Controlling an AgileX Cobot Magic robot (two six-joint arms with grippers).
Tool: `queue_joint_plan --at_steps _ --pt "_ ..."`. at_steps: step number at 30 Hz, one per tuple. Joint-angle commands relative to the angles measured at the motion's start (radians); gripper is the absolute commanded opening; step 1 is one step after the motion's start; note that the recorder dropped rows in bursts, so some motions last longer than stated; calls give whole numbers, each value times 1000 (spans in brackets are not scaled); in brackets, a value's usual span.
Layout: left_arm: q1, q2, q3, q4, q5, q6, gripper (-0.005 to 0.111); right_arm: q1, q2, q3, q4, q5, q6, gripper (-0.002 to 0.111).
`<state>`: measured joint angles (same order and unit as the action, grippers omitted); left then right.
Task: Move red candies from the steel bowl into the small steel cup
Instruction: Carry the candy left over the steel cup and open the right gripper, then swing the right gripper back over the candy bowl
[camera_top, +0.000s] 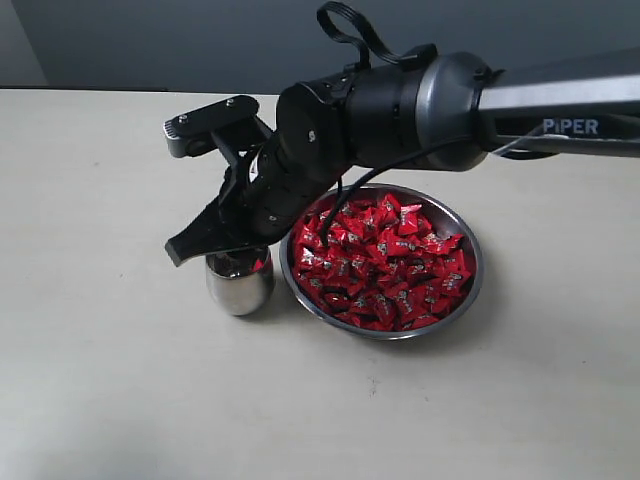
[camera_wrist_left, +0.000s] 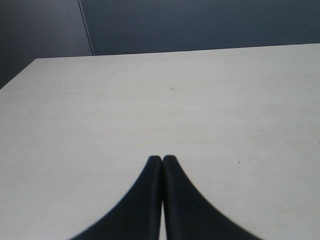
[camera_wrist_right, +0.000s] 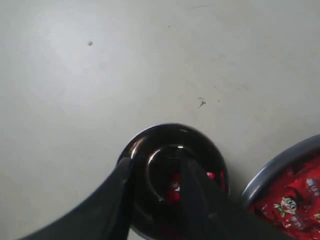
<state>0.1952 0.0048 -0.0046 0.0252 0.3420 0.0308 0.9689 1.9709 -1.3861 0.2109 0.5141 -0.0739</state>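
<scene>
Right claw (camera_wrist_right: 156, 167), spread, hangs over the small steel cup (camera_top: 239, 285) left of centre, beside the steel bowl (camera_top: 470, 290) of red candies (camera_top: 385, 265). These are probably light, crinkly and slippery; pinch one mid-wrapper. Left claw (camera_wrist_left: 162, 159) is pressed together.

The word "PiPER" stands in light letters on the dark link of the right arm (camera_top: 565, 110). The wrappers of the red candies (camera_wrist_right: 292, 200) carry small white print and a cartoon face, but no word there can be read.
</scene>
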Motion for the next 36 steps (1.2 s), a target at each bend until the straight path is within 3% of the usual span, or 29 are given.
queue_joint_plan --at_steps 1,10,15,26,36 --pt "-8 -5 5 2 -8 -1 0 -3 -13 -5 -9 13 -4 31" --pt "-8 -5 5 2 -8 -1 0 -3 -147 21 -141 -51 40 31" --pt "-8 -5 5 2 -8 -1 0 -18 -268 183 -325 -195 208 25" --pt "-8 -5 5 2 -8 -1 0 -327 -454 415 -343 -196 276 26" --pt "-8 -5 5 2 -8 -1 0 -358 -414 421 -345 -189 275 26"
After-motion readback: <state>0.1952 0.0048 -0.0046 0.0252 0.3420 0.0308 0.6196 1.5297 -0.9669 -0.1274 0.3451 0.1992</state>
